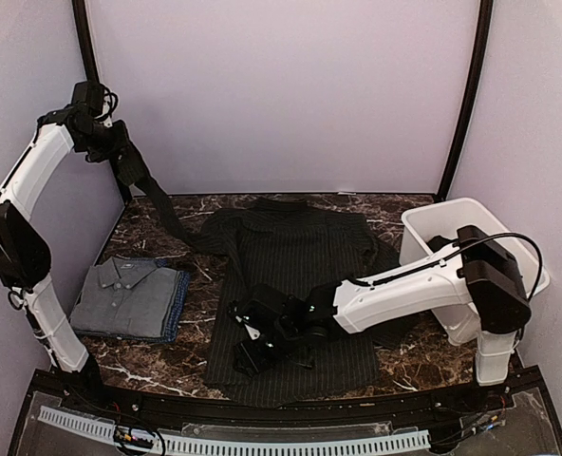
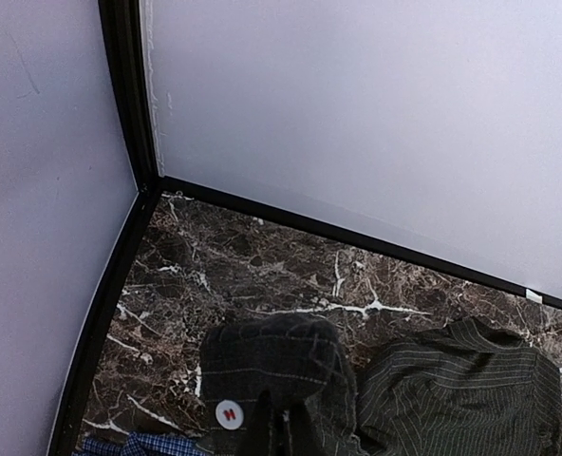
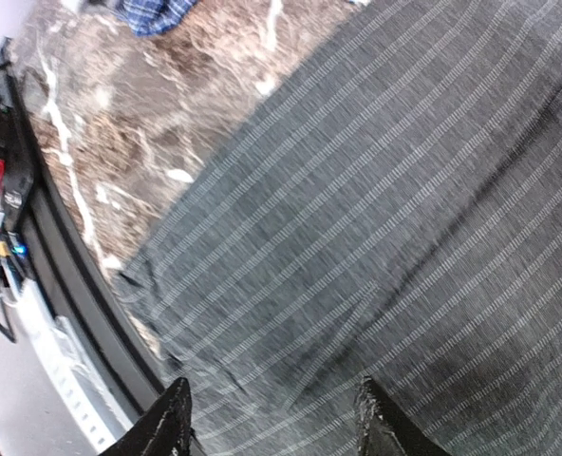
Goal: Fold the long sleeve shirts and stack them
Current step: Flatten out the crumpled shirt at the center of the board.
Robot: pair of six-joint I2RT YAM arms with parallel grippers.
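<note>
While the dark marble table (image 1: 162, 370) was viewed from above, a charcoal pinstriped shirt (image 1: 300, 252) was seen spread flat across its middle, with the hem toward the near edge. One sleeve (image 1: 162, 204) was stretched from the shirt's left side up off the table toward the far left corner. There it was pinched in the closed left gripper (image 1: 120, 157), which was held high above the surface. From the left wrist camera the cuff (image 2: 271, 356) was seen bunched just ahead of the fingers, with a small pale button (image 2: 229, 414) on it. The right gripper (image 1: 251, 350) was positioned low over the near left part of the shirt, close to the hem. From its own camera the fingers (image 3: 172, 418) were shown moderately apart over flat striped cloth, with nothing clamped between them. Whether the tips touched the cloth could not be told. Against the left edge a folded grey shirt (image 1: 124, 285) was stacked on a folded blue shirt (image 1: 178, 302). A white tub (image 1: 423, 226) was set at the right edge, partly hidden behind the right arm.
</note>
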